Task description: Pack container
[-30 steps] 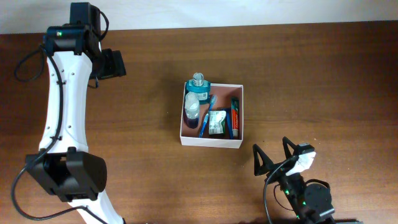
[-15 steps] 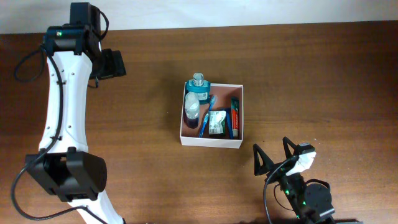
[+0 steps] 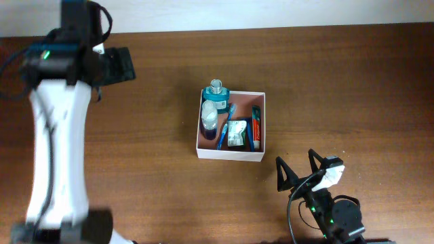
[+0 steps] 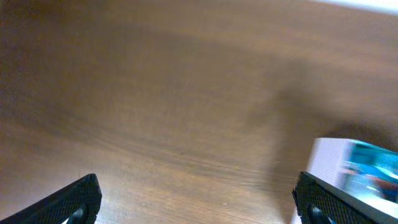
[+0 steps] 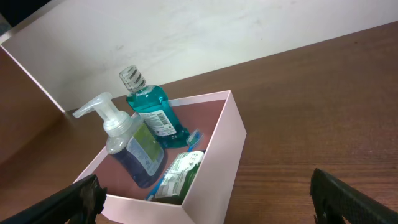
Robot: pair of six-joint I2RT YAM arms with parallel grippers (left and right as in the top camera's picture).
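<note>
The container [image 3: 230, 155], a square white-walled box with a reddish-brown inside, sits mid-table. In it are a teal mouthwash bottle [image 3: 216, 95], a clear pump bottle [image 3: 209, 120], a blue toothbrush [image 3: 224, 130], a green packet [image 3: 237, 133] and a red tube [image 3: 255, 129]. My left gripper [image 3: 119, 66] hangs open far to the container's left; the left wrist view is blurred, with both fingertips [image 4: 78, 198] wide apart over bare wood and the container's corner [image 4: 329, 163] at the right. My right gripper [image 3: 296, 163] stands open and empty, front right of the box; its wrist view faces the container wall [image 5: 231, 155].
The brown wooden table [image 3: 352, 81] ends at a white wall [image 3: 271, 13] along the back. My left arm [image 3: 57, 135] stretches down the left side. My right arm's base and cables [image 3: 332, 213] sit at the front right edge.
My left arm has shifted and now shows blurred and larger in the overhead view, its gripper staying near the far left. The right arm and the container's contents have not moved.
</note>
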